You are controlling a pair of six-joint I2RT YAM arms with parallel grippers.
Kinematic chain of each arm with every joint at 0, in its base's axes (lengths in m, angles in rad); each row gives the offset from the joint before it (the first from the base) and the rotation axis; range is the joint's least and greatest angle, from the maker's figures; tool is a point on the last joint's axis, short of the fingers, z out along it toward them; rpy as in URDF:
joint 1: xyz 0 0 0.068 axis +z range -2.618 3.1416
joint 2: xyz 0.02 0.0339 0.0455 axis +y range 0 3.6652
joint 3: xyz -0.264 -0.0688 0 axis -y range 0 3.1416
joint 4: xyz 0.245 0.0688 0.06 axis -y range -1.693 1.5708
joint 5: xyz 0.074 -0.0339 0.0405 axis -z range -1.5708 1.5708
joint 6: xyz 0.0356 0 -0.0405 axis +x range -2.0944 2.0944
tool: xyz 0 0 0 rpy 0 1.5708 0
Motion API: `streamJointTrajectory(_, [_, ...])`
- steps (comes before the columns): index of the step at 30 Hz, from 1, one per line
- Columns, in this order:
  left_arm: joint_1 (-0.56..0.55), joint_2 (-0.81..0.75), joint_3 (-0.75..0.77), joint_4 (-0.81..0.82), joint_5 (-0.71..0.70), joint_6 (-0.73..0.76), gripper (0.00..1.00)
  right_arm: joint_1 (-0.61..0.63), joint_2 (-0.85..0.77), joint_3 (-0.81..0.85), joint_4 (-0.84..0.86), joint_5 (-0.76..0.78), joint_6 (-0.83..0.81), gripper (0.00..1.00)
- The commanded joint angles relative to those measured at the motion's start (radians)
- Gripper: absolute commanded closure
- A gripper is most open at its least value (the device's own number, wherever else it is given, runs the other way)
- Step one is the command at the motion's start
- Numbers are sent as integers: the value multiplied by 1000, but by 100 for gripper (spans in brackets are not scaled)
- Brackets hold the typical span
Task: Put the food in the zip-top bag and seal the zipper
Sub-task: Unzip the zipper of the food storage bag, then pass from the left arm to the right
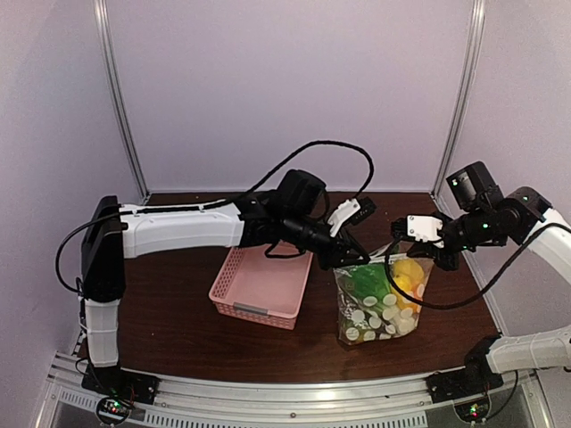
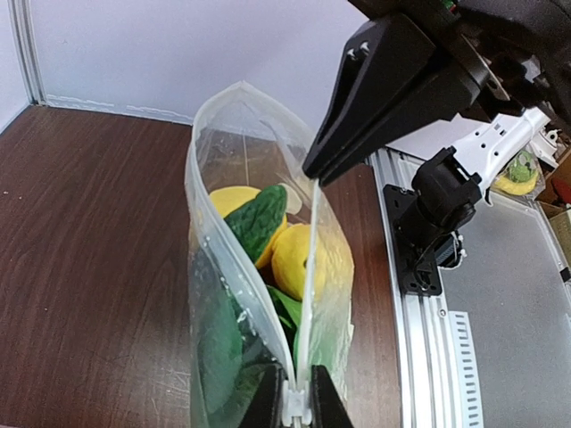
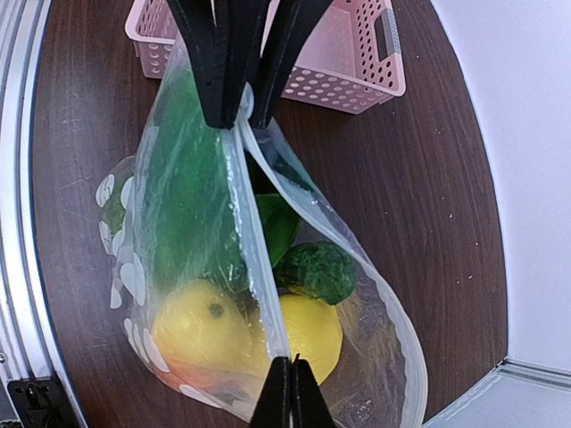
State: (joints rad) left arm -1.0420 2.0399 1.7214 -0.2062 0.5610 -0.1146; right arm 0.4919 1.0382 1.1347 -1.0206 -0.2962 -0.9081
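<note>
- Top external: the zip-top bag [image 1: 382, 301] is held upright by its top edge over the table [image 1: 178, 325], just right of the pink basket [image 1: 260, 285]. The left gripper [image 1: 350, 256] and right gripper [image 1: 426, 257] are at its two upper corners.
- Left wrist: the left gripper [image 2: 295, 401] is clamped on the near end of the zipper [image 2: 306, 267]. Lemons [image 2: 308, 259] and a cucumber [image 2: 259, 218] lie inside the bag.
- Right wrist: the right gripper [image 3: 284, 392] pinches the zipper's opposite end, and the strip runs taut between both grippers. The bag's other wall bulges outward, so the mouth gapes.
</note>
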Motion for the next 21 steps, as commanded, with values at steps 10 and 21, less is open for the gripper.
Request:
streamJointTrajectory(10, [36,-10,-24,-19,0,-37,67,-27,-3,34,-41,-113,52,100])
streamJointTrajectory(21, [36,-4,15,-3,28,70,94,-107,122,224,-20,-69,158,50])
